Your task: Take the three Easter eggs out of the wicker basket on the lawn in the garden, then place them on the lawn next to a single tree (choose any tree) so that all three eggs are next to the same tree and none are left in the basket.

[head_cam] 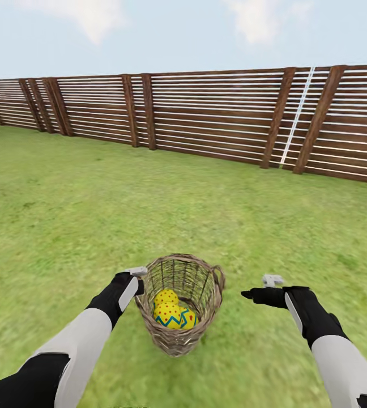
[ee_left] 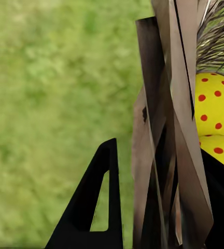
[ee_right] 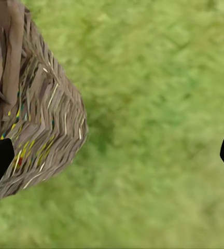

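The wicker basket (head_cam: 179, 306) hangs between my two hands, above the lawn (head_cam: 149, 198). Inside it lie the yellow, red-dotted Easter eggs (head_cam: 169, 315), packed together, one showing its blue zigzag band. My left gripper (head_cam: 140, 283) is at the basket's left rim, shut on the woven wall (ee_left: 164, 129). One black finger (ee_left: 94, 207) is outside the wall, the other is inside by the eggs (ee_left: 215, 104). My right gripper (head_cam: 250, 294) stands open to the right of the basket (ee_right: 34, 119), apart from it, with grass between its fingers. The tree is out of view.
A brown slatted wooden fence (head_cam: 206, 113) runs across the far side of the garden, with sky above it. Open grass stretches from my arms up to the fence on every side.
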